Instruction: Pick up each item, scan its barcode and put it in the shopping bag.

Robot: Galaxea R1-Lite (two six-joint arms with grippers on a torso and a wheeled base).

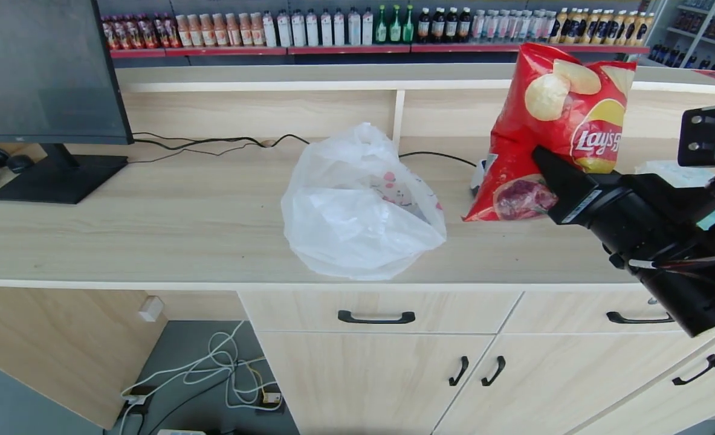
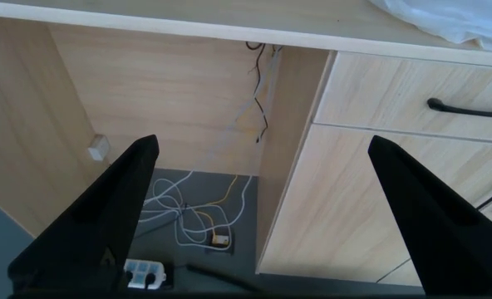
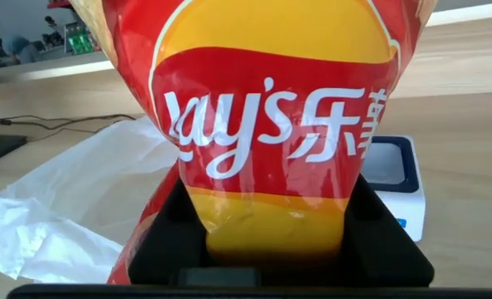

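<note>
Counter (image 1: 152, 229), monitor (image 1: 43, 66), scanner (image 3: 391, 170); shopping bag (image 1: 357, 205) beside chip bag (image 1: 556, 121) in grip of right hand (image 1: 544, 178)

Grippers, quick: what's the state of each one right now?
Left gripper: open, holding nothing.
Right gripper: closed on the red chip bag.

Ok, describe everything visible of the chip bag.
The chip bag is glossy red and yellow, foil-like, puffy, printed with potato chips and meat. It is held roughly upright, the right gripper shut on its lower part, over the wooden counter, right of the white shopping bag, with a small white scanner just behind it.
</note>
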